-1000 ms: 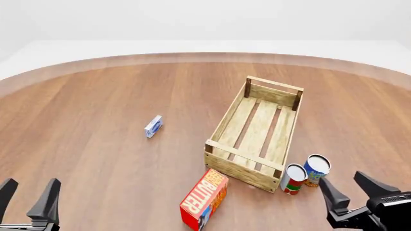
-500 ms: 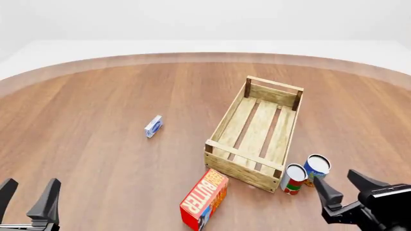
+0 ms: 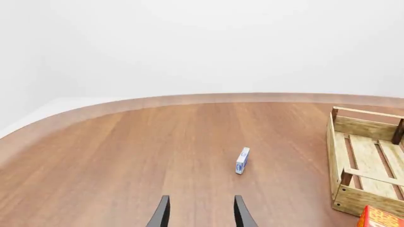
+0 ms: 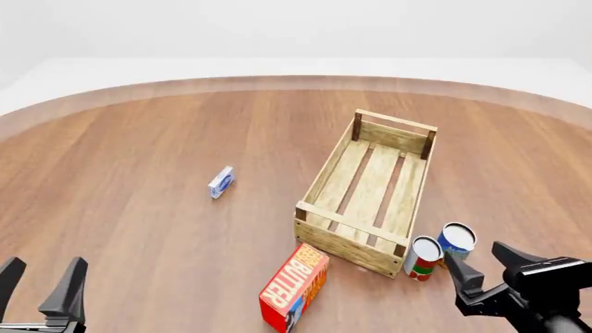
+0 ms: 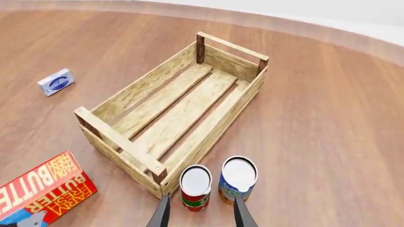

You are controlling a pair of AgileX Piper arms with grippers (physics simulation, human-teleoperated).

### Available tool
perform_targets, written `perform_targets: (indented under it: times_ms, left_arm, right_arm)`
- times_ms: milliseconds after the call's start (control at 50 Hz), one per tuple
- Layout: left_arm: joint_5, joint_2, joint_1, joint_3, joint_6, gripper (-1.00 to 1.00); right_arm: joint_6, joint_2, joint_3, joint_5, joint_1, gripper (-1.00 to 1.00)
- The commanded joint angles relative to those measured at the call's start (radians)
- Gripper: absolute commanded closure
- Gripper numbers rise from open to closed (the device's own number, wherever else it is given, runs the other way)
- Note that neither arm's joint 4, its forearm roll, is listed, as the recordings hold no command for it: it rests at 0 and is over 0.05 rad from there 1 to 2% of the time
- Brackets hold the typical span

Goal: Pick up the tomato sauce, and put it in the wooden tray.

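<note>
- The tomato sauce (image 4: 423, 258) stands up on the table (image 4: 138, 208), touching the near right corner of the wooden tray (image 4: 370, 191); it is not in the tray yet
- In my front view the can sits at about 10 o'clock from my right gripper (image 4: 483, 266), close but not touching; in the right wrist view the can (image 5: 195, 187) is just ahead of the two fingertips (image 5: 162, 215), a bit toward one finger, not between them
- A taller blue can (image 4: 455, 243) stands just beside the sauce, at its 2 o'clock
- My right gripper's fingers are spread apart and hold nothing; the arm comes in low from the near right corner, pointing forward and left
- My left gripper (image 4: 39, 281) is spread wide too, with nothing in it; it sits low at the near left edge, well apart from everything
- A butter box (image 4: 294, 286) lies at 7 o'clock of the tray; a small blue box (image 4: 221, 182) lies at the tray's 9 o'clock, well apart
</note>
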Motion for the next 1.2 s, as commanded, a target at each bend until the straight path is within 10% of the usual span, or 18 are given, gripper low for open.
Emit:
perform_targets:
  times_ms: [20,1200]
  left_arm:
    - [0.000,0.000,0.000,0.000,0.000,-1.00]
    - [0.000,0.000,0.000,0.000,0.000,-1.00]
  right_arm:
    - [-0.002,0.056,0.000,-0.043,0.003,-1.00]
    - [0.014,0.335,0.026,-0.304,0.012,-1.00]
